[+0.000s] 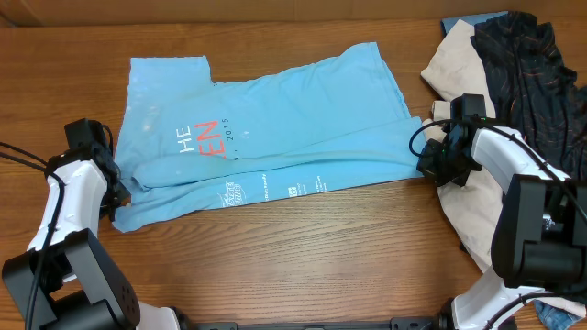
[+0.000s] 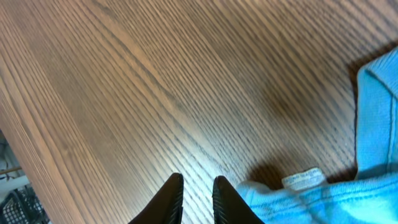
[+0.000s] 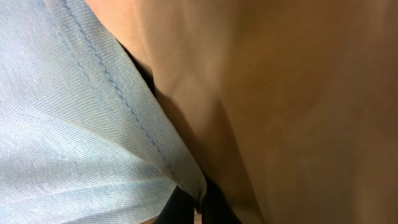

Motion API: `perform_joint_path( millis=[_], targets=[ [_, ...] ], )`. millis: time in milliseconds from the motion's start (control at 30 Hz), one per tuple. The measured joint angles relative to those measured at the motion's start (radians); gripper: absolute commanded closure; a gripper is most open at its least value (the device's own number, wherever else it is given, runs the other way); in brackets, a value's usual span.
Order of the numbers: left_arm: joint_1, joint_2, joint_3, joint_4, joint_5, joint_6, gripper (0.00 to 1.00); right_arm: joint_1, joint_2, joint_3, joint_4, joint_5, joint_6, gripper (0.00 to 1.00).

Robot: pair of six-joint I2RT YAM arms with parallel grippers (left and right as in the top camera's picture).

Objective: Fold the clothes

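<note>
Right tool (image 3: 199,208) clamps the hem of the blue T-shirt (image 1: 275,137), likely to carry a fold; left tool (image 2: 194,199), beside the T-shirt's opposite edge, stands slightly apart, empty.

Soft, even light from above fills the overhead view, shadows short and faint. A pale sheen sits on the table (image 2: 124,93) at lower centre of the left wrist view. Up close, the blue shirt (image 3: 62,124) shows crisp stitching; the tan cloth (image 3: 298,93) blurs rightward.
</note>
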Motion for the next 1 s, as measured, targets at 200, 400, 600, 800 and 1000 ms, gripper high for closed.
perform_joint_path(
  millis=[200,400,600,800,1000],
  targets=[
    [0.000,0.000,0.025,-0.020,0.126,0.026,0.84,0.000,0.000,0.000,0.000,0.000,0.000,0.96],
    [-0.013,0.000,0.057,0.003,0.401,0.083,0.84,0.000,0.000,0.001,-0.014,0.003,0.001,0.96],
    [-0.082,0.000,0.037,0.014,0.538,0.105,0.85,0.000,0.000,0.005,-0.071,0.014,0.014,0.96],
    [-0.119,0.000,0.000,-0.003,0.566,0.109,0.85,0.000,0.000,0.005,-0.255,0.041,0.085,0.96],
    [-0.119,0.000,0.000,-0.001,0.566,0.109,0.85,0.000,0.000,0.005,-0.338,0.064,0.122,0.96]
  ],
)
